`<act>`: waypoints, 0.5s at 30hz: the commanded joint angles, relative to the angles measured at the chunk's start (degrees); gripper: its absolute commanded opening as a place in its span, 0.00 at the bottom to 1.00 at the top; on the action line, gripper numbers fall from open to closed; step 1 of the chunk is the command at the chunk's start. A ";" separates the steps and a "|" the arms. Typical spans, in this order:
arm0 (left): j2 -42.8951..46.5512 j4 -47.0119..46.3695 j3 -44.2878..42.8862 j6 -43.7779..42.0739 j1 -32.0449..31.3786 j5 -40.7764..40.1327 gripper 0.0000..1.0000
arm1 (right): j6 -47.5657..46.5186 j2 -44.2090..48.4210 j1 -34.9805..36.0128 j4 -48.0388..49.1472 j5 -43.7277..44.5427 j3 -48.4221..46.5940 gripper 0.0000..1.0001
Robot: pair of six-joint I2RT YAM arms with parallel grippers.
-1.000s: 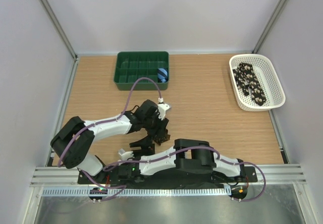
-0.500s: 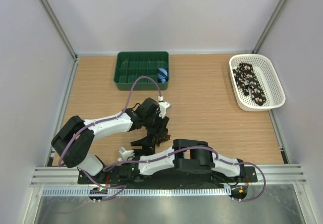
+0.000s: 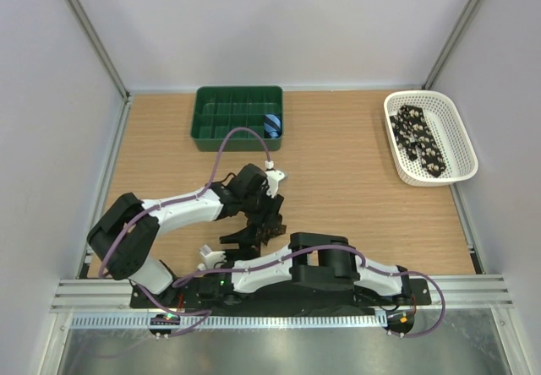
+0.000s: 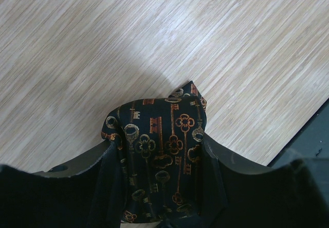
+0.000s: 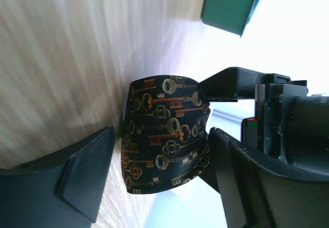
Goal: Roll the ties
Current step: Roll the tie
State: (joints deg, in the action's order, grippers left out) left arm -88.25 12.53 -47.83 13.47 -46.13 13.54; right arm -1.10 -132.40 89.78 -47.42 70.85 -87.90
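Tie [image 4: 154,182], rolled, sits clamped in left gripper [image 4: 157,143], low by the near edge of the table [image 3: 355,164], left of centre. Jaws of right gripper [image 5: 162,133] stand apart, flanking it; contact unclear. Judgement: hold left squeeze firm, back right straight off, else roll loosens.

top: high behind arms [image 3: 254,269], looking down over whole worktop [image 3: 338,181] | left wrist: close, downward | right wrist: close, sideways | wrists share: tie [image 4: 159,156]
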 commanded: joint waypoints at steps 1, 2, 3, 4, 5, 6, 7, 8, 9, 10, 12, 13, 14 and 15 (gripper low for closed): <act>-0.44 -2.26 -0.07 1.46 -0.28 1.40 0.51 | 0.93 -2.25 -1.44 -2.85 -3.79 -0.87 0.80; -0.35 -1.90 -0.15 1.55 -0.28 1.05 0.51 | 0.93 -2.42 -1.80 -3.03 -3.79 -0.78 0.79; -0.17 -1.55 -0.24 1.47 -0.28 0.88 0.51 | 0.93 -2.60 -2.06 -3.12 -3.70 -0.61 0.79; 0.09 -1.11 -0.16 1.38 -0.28 0.87 0.51 | 0.93 -2.86 -2.58 -3.12 -3.27 0.00 0.79; 0.44 -0.85 -0.15 1.38 -0.28 0.87 0.51 | 2.41 -3.30 -2.85 -3.47 -2.83 0.27 0.78; 0.44 -0.24 -0.33 1.47 -0.28 0.87 0.51 | 2.68 -3.39 -3.11 -3.38 -2.65 0.62 0.77; 0.62 0.29 -0.42 1.47 -0.19 1.13 0.51 | 2.86 -3.48 -3.20 -3.30 -2.99 1.32 0.76; 0.62 0.47 -0.59 1.47 -0.28 1.31 0.51 | 2.77 -3.48 -3.47 -3.03 -3.17 1.76 0.75; 0.71 0.73 -0.68 1.55 -0.28 1.57 0.51 | 2.77 -3.39 -3.56 -2.25 -3.17 2.20 0.75; 0.80 1.17 -0.86 1.64 -0.28 2.19 0.51 | 2.77 -3.31 -3.73 -2.07 -3.26 2.99 0.76; 1.15 1.70 -1.03 2.08 -0.19 2.80 0.51 | 2.68 -3.13 -3.91 -1.45 -3.35 3.69 0.76; 1.41 2.14 -1.12 2.17 -0.28 2.98 0.51 | 2.60 -3.13 -4.08 -1.27 -3.09 4.22 0.76; 1.50 2.58 -1.12 2.17 -0.28 3.33 0.51 | 2.42 -3.04 -4.08 -0.92 -3.09 4.57 0.76; 1.50 3.54 -1.47 2.08 -0.28 3.51 0.51 | 1.99 -2.87 -4.26 -0.57 -3.09 4.75 0.76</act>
State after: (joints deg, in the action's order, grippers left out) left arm -88.47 12.99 -47.86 15.05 -46.13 14.76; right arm 1.74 -132.73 87.83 -47.18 72.40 -86.19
